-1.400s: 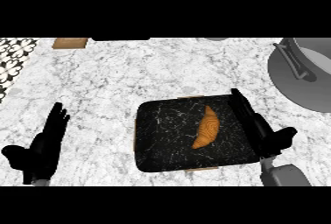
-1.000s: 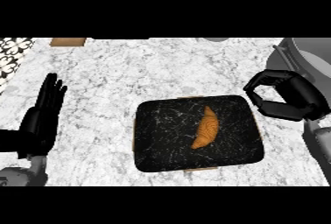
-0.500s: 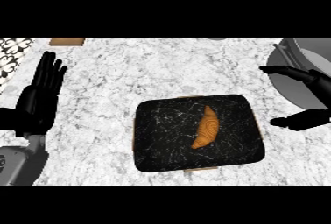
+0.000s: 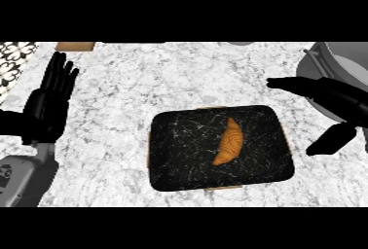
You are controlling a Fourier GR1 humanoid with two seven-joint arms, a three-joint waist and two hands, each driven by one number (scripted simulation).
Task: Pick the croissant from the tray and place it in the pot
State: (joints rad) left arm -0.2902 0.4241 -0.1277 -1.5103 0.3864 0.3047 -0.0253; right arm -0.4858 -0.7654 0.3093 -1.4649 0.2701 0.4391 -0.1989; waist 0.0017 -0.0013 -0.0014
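Note:
A golden-brown croissant point(image 4: 229, 142) lies lengthwise near the middle of a black marbled tray point(image 4: 179, 160) on the white marble counter. The grey pot point(image 4: 343, 58) shows partly at the upper right edge. My right hand point(image 4: 338, 99) is open to the right of the tray, fingers stretched leftward above the tray's far right corner, thumb pointing down; it partly covers the pot and touches nothing. My left hand point(image 4: 46, 104) rests open at the left edge, fingers up, well away from the tray.
A patterned tile surface point(image 4: 14, 53) sits at the upper left corner. A brown wooden piece point(image 4: 75, 45) lies at the counter's far edge. Bare marble lies between the left hand and the tray.
My right hand has opened from a curl and turned, its fingers now reaching left near the tray's far right corner. The left hand rose along the left edge. The croissant has not moved.

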